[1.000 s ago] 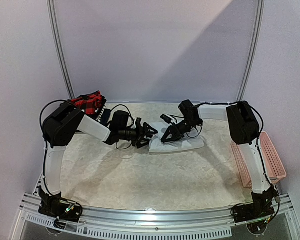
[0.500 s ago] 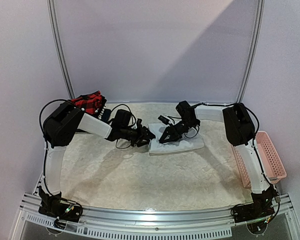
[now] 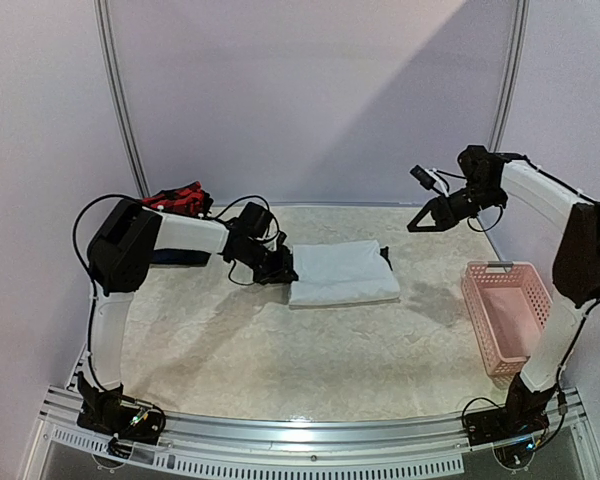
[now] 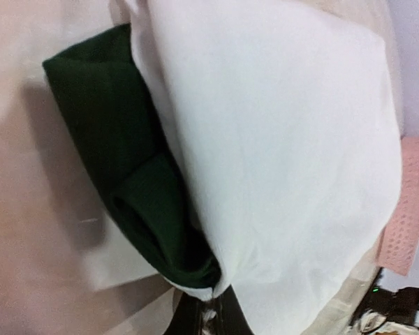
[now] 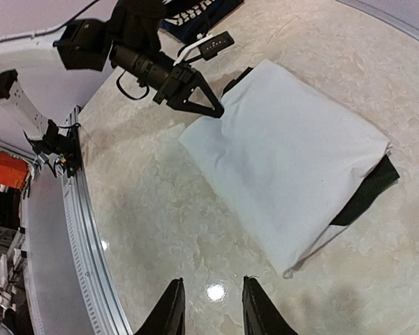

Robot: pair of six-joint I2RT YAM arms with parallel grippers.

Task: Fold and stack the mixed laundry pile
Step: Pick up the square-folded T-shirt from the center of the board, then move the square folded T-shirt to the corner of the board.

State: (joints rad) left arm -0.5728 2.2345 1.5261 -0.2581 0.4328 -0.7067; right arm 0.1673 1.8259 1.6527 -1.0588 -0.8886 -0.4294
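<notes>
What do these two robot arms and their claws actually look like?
The left arm and right arm have slim white links joined by chunky black joints, with black cables looping alongside. The left claw and right claw are black, each two tapering fingers.

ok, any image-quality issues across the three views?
Left wrist: soft focus, white tee nearly blown out. Right wrist: sharp, one glare spot on the table. Top external: sharp, diagonal shade across the back wall.

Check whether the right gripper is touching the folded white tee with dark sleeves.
Apart. The top external view shows the right gripper far right of the folded white tee with dark sleeves, bare table between them.
</notes>
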